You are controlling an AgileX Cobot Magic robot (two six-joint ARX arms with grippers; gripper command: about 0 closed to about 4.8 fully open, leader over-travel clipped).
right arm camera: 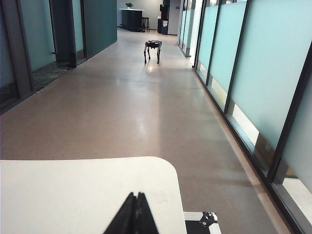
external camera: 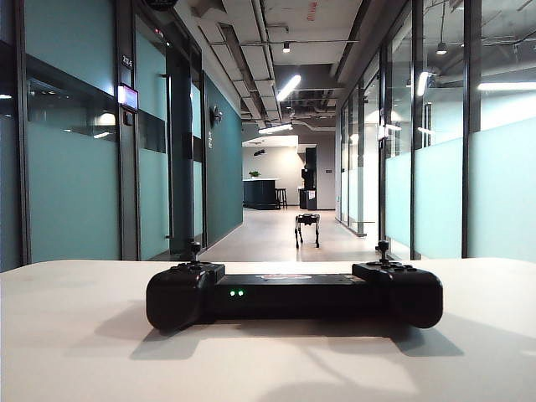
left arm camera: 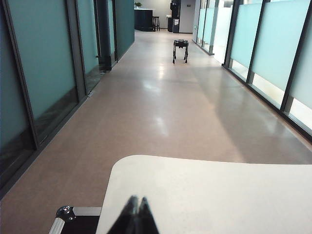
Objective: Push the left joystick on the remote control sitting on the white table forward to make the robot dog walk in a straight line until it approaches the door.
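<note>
Wide matte-black remote control (external camera: 294, 295) (two green lights); left gripper (left arm camera: 135, 201), right gripper (right arm camera: 136, 196) fingers clenched above white table (external camera: 75, 343).

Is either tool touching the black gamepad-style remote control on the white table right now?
No. In the exterior view the black gamepad-style remote control lies alone on the white table, no tool on it.

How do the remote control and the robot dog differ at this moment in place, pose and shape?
The remote control lies flat on the white table, close to the exterior camera; the robot dog stands on the corridor floor far down the hall. The remote control is a wide, low bar with bulbous ends and two green lights; the robot dog is a boxy body raised on thin legs. Both are dark, nearly black, and neither end effector touches either one.
</note>
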